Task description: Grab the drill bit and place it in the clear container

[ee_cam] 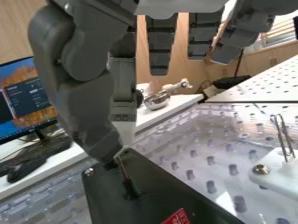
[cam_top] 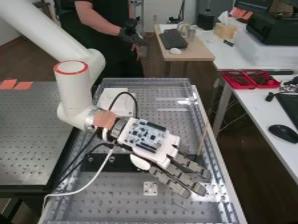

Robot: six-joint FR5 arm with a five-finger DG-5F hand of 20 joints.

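One drill bit (ee_cam: 122,169), low and left of centre in the wrist view, just above or at the black plate (ee_cam: 166,192). You have its top end pinched: the thumb (ee_cam: 86,112) comes down from the upper left and meets the tip of one finger (ee_cam: 124,105) right at the bit. Your other fingers stick out straight, clear of the grip. In the high view, the hand (cam_top: 156,156) is right of and below centre, over the bench.

Progress, my read: grasp looks made, placing left to do. The bit leans a little, and its lower end runs into something dark by the plate; you can't tell from here if it's free or seated. Check that before you count the pick as done.

Remaining for you: lift straight, carry, lower, release. The clear-walled tray (cam_top: 143,81) spans the middle of the high view, but I can't tell if that's your target container. Confirm it first. Thin bit, small contact: go slow, or it may pivot or slip.
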